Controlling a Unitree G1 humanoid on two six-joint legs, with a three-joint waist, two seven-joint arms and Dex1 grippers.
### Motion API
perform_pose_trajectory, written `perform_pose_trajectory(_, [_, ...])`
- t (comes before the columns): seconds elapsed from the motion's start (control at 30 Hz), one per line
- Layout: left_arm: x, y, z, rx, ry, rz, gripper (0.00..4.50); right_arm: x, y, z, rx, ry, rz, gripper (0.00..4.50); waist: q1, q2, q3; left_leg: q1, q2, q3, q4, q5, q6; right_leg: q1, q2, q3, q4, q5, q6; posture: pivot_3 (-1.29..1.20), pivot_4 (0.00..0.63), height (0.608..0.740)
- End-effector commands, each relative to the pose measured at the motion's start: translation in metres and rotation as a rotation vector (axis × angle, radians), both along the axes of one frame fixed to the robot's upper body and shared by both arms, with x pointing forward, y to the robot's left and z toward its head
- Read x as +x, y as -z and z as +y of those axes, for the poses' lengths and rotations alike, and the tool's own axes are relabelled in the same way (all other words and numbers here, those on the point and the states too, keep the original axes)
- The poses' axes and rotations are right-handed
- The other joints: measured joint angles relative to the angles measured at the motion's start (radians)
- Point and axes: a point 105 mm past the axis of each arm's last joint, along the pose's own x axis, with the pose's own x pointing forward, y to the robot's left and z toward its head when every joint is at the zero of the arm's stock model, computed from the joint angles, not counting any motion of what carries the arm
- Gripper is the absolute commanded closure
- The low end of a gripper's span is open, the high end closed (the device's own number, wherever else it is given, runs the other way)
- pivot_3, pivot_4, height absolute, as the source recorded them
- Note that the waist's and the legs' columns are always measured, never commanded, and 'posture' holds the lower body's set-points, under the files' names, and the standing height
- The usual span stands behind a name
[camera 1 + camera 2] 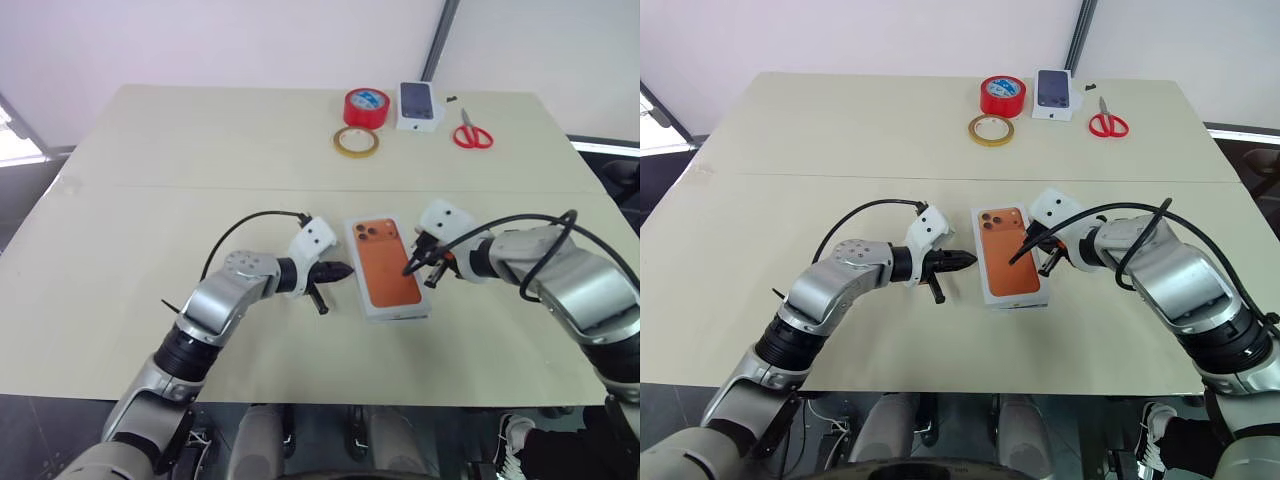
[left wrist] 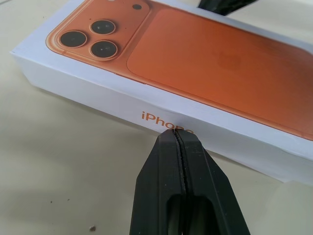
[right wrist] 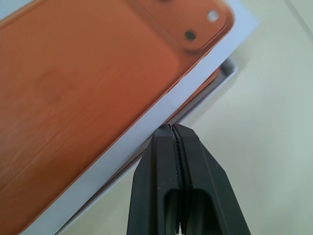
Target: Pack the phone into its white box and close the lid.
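Observation:
The lid [image 1: 385, 265], white with an orange phone print on top, lies over the white box at the table's middle. In the right wrist view it sits slightly askew, and a corner of the white box [image 3: 229, 73] sticks out under it. An orange sliver [image 3: 205, 90] shows in the gap; the rest of the phone is hidden. My left gripper [image 1: 345, 270] is shut, its tip at the lid's left side wall [image 2: 146, 103]. My right gripper [image 1: 408, 270] is shut too, its tip at the lid's right edge.
At the table's far side lie a red tape roll [image 1: 366, 106], a yellowish tape ring [image 1: 356, 141], a small white box with a dark phone picture [image 1: 419, 105] and red scissors [image 1: 471, 133]. Bare tabletop surrounds the lid.

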Motion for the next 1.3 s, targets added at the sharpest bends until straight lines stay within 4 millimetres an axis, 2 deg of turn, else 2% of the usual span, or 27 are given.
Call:
perform_pose_trajectory(0.03, [-0.002,-0.015,-0.01,-0.032,0.042,-0.058,4.5,-0.002,-0.007,0.003,-0.003,-0.03,-0.026,4.46,0.0,0.0,0.0,0.0,0.0,0.0,0.0,0.0,0.0,0.0,0.0,0.0,0.0,0.0,0.0,0.0,0.15,0.74])
perform_pose_trajectory(0.53, [-0.007,-0.023,-0.021,-0.05,0.085,-0.076,4.5,-0.018,-0.007,0.008,-0.005,-0.084,0.01,4.46,0.001,0.0,0.0,0.0,0.0,0.0,0.0,0.0,0.0,0.0,0.0,0.0,0.0,0.0,0.0,0.0,0.15,0.74])
perform_pose_trajectory(0.93, [-0.014,-0.021,-0.027,-0.046,0.121,-0.066,4.5,-0.012,-0.005,-0.001,-0.016,-0.037,0.003,4.46,0.001,0.0,0.0,0.0,-0.001,0.0,0.0,0.0,0.0,0.0,0.0,0.0,0.0,0.0,0.0,0.0,0.15,0.74])
perform_pose_trajectory(1.3, [-0.013,-0.016,-0.024,-0.033,0.114,-0.059,4.5,-0.008,-0.005,-0.001,-0.018,-0.031,-0.007,4.46,0.001,0.0,0.0,0.0,-0.001,0.0,0.001,0.0,0.0,0.0,0.0,0.0,0.0,0.0,0.0,0.0,0.15,0.74])
